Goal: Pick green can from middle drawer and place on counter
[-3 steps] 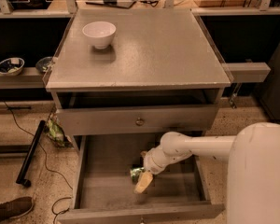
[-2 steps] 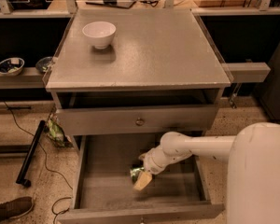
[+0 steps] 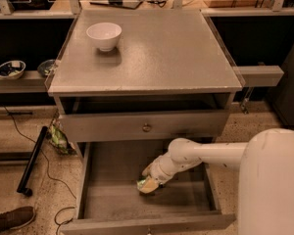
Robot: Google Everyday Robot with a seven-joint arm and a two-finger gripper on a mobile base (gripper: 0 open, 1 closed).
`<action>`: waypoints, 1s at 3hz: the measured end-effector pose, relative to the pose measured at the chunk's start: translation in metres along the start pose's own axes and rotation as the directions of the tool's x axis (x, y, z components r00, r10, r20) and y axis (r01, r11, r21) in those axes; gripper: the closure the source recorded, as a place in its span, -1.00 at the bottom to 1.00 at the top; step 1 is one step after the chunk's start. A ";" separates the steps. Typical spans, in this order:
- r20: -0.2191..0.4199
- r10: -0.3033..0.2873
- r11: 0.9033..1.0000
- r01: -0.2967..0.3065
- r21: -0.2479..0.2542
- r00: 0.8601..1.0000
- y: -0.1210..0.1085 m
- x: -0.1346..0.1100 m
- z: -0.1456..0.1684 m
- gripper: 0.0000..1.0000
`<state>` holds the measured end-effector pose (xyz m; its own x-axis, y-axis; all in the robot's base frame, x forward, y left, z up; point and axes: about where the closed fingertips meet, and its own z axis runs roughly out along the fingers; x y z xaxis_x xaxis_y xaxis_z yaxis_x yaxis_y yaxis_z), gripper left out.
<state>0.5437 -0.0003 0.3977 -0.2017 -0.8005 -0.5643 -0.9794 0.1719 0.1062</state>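
The middle drawer (image 3: 103, 199) is pulled out below the cabinet, its plank floor showing. My white arm reaches down into it from the right. The gripper (image 3: 149, 182) is low over the drawer floor, right at the green can (image 3: 146, 186). Only a small green and pale patch of the can shows beneath the gripper. The counter (image 3: 161, 53) is the flat grey top above.
A white bowl (image 3: 104, 35) stands on the counter at the back left. A drawer front with a brass knob (image 3: 146, 128) sits above the open drawer. Side shelves flank the cabinet; the left one holds small dishes (image 3: 10, 68). A black pole and cable lie on the floor at left.
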 end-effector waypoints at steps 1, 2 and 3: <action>0.000 0.000 1.000 0.000 0.000 1.000 0.000 0.000 0.000 0.77; 0.000 0.000 1.000 0.000 0.000 1.000 0.000 0.000 0.000 1.00; -0.011 0.031 1.000 -0.031 0.003 0.999 0.003 -0.001 -0.005 1.00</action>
<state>0.5412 -0.0023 0.4027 -0.2322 -0.8012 -0.5516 -0.9726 0.1984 0.1212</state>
